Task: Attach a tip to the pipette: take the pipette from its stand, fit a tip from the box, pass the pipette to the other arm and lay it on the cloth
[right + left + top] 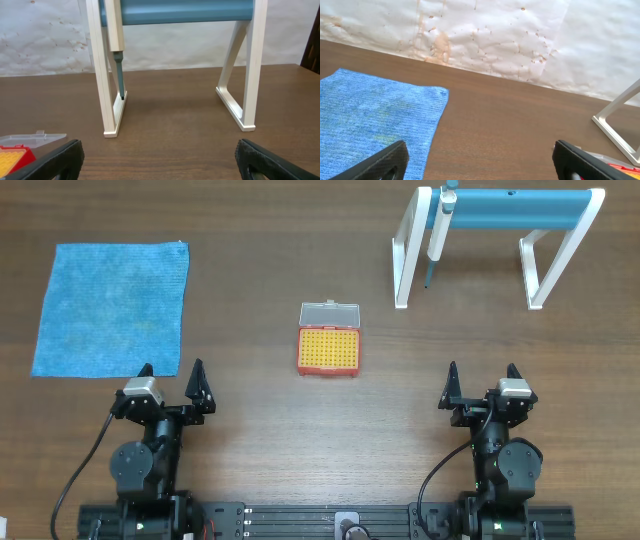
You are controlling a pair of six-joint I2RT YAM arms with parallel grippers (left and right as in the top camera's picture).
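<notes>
The pipette [438,235] hangs from the left end of a white stand with a blue top bar [500,210] at the back right; its white body and dark shaft [118,60] show beside the stand's leg [107,90]. An open orange tip box [328,348] with yellow tips sits mid-table, lid folded back; its corner [15,152] shows in the right wrist view. A blue cloth [112,310] lies flat at the left [370,125]. My left gripper [172,380] stands open near the cloth's front edge. My right gripper [482,383] stands open well in front of the stand.
The brown wooden table [250,430] lies bare between the box, cloth and stand. A white papered wall [495,35] runs along the table's far edge. The stand's white foot [620,130] shows in the left wrist view.
</notes>
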